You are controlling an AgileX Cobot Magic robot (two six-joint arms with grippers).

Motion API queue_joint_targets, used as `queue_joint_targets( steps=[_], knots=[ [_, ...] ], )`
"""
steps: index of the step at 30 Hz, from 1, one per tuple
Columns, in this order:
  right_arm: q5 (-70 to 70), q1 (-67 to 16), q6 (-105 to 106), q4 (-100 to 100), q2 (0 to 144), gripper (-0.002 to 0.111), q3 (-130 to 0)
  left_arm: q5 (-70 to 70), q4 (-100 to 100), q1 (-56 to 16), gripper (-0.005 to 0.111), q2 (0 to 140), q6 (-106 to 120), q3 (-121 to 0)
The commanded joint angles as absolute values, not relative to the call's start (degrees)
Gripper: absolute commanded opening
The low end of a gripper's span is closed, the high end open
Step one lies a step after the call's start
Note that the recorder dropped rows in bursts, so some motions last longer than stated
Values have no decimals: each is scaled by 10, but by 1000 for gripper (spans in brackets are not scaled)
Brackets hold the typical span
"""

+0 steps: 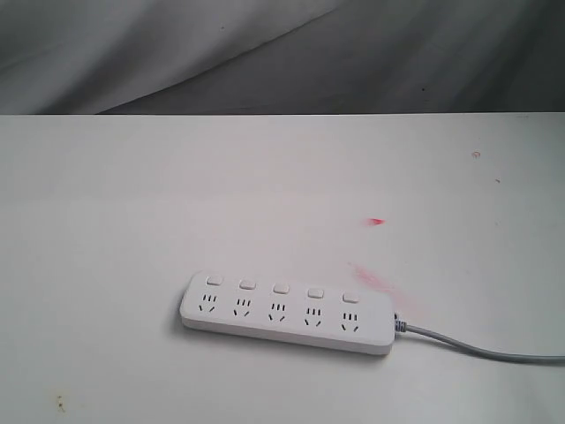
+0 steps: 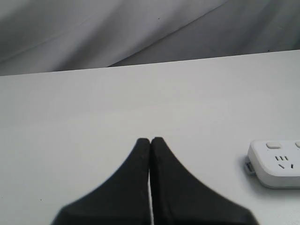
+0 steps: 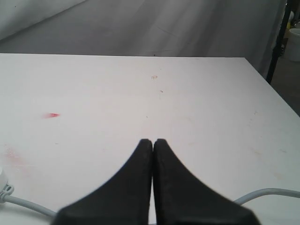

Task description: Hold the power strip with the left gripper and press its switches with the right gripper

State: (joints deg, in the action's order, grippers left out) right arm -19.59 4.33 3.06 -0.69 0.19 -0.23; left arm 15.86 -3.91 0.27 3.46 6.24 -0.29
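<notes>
The long white power strip (image 1: pixel 288 312) lies flat on the white table near the front, its row of small white switches (image 1: pixel 281 288) along the far side of the sockets and its grey cord (image 1: pixel 477 347) running off to the right. Neither arm shows in the exterior view. In the left wrist view my left gripper (image 2: pixel 150 139) is shut with nothing in it, and one end of the power strip (image 2: pixel 276 163) lies off to its side, apart from it. My right gripper (image 3: pixel 153 140) is shut and holds nothing; the grey cord (image 3: pixel 262 193) passes under it.
The white table (image 1: pixel 177 194) carries a small red mark (image 1: pixel 378 221) and a pink smear (image 1: pixel 375 281) behind the strip. Grey cloth (image 1: pixel 282 53) hangs behind the table's far edge. A dark post (image 3: pixel 277 42) stands beyond the table's corner in the right wrist view.
</notes>
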Motion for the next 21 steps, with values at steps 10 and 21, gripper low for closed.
queue_joint_targets(
  steps=[10,21],
  knots=[
    [-195,47,27,-7,0,0,0,129,-9,0,1,33,76,0],
    [-195,47,27,-7,0,0,0,-28,-9,0,1,33,77,0]
  ],
)
